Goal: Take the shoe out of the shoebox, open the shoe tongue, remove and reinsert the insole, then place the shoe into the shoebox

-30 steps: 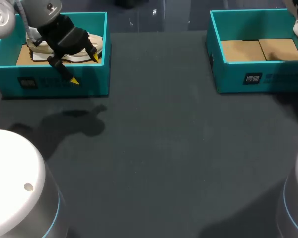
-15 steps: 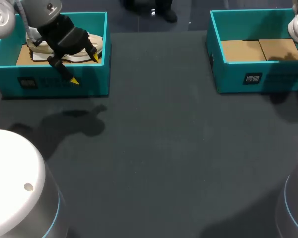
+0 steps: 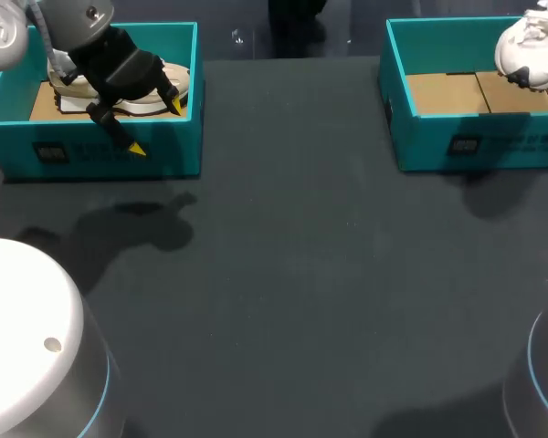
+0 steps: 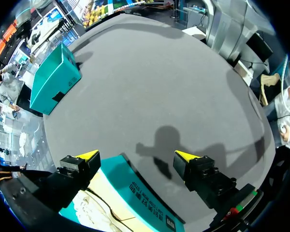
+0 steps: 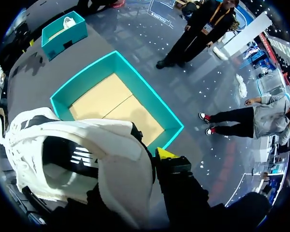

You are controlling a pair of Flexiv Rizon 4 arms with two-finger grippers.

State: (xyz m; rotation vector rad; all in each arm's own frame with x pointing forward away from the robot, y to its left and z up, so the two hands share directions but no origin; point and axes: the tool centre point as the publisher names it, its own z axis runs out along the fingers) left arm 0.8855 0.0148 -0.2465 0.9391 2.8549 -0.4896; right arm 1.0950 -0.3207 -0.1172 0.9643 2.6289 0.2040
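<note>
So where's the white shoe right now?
The white shoe hangs at the head view's far right, held in the right gripper above the right-hand shoebox, clear of its floor.

Two teal shoeboxes [image 3: 178, 146] [image 3: 511, 146], one beige shoe [image 3: 178, 78], one white shoe [image 3: 530, 50]

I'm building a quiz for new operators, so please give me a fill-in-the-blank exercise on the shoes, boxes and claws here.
1. The white shoe, gripped by the right claw, hangs over the right shoebox, which is ___.
2. The left claw sits over the left shoebox with its fingers ___.
3. The beige shoe lies ___ the left shoebox.

Missing words: empty; open; inside.
</note>
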